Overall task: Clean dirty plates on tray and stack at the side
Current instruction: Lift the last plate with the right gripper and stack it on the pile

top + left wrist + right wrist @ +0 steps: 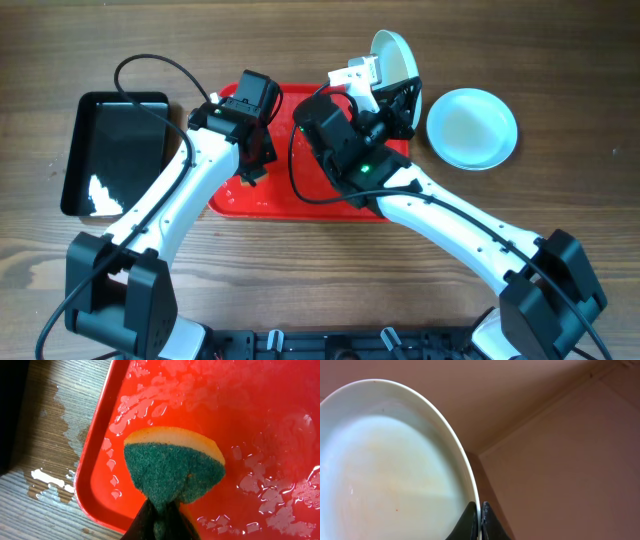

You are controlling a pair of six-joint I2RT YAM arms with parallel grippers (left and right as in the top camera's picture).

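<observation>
My right gripper [479, 522] is shut on the rim of a pale plate [385, 470] and holds it tilted on edge above the red tray's far right corner; the plate [393, 55] also shows in the right wrist view, with faint orange smears. A second plate [472, 127] lies flat on the table right of the red tray [300, 200]. My left gripper [162, 522] is shut on a green and yellow sponge [172, 467] over the tray's wet front left corner [100, 490]. A third plate is hidden or out of view.
A glossy black tray [112, 150] stands left of the red tray. Water is spilled on the wooden table [45, 475] beside the red tray's left rim. Both arms cross over the red tray.
</observation>
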